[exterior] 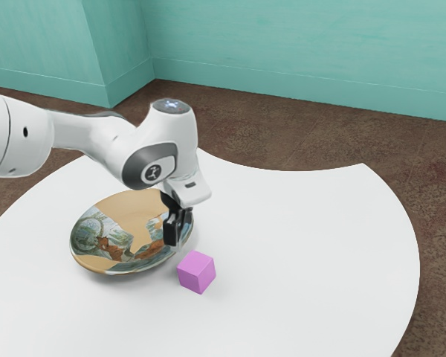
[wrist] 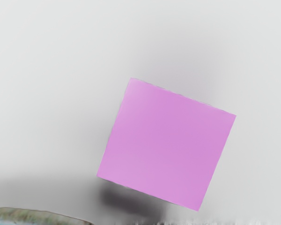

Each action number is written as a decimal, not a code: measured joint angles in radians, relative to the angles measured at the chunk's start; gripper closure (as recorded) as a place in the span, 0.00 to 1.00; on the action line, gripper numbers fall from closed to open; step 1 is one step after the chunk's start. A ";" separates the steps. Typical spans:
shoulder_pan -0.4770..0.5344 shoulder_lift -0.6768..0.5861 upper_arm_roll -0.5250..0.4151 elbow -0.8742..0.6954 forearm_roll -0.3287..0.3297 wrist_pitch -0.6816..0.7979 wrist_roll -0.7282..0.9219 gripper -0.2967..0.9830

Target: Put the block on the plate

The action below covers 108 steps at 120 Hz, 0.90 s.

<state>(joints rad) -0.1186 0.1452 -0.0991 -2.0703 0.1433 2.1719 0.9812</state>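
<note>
"where is the block (exterior: pixel 197 271), from where you stand?"

"on the worktop (exterior: pixel 305 245), by the exterior view's clock, just off the four o'clock side of the plate (exterior: pixel 88 262). the gripper (exterior: pixel 178 236) hangs above, toward eleven from it, and is not touching it."

"are the fingers wide or narrow?"

"i see them nearly edge-on, so i cannot tell."

"so how would you make the grasp?"

"i'd ease over toward five until the hand is centred, and check there is room to straddle the block. it lies a little askew in the wrist view, so i'd turn the hand slightly to square up with two opposite sides. then straight down, close evenly, lift clear of the plate's rim, and carry it toward ten. coming down off-centre could catch a corner and spin it."

"and which way does it point?"

"no real front, and no long axis i can see; it looks like a cube, seemingly flat on its base. one pair of top edges runs from between one and two to between seven and eight, the other roughly from ten to four."
</note>
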 joint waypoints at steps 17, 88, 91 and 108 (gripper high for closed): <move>-0.005 0.038 -0.001 0.001 0.020 0.015 0.099 0.23; -0.032 0.111 -0.001 -0.042 0.001 0.174 0.211 0.23; -0.032 0.115 -0.001 -0.047 0.003 0.184 0.211 0.23; -0.037 0.121 -0.001 -0.074 0.004 0.224 0.209 0.23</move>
<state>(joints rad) -0.1556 0.2667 -0.0997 -2.1442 0.1469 2.3960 1.1897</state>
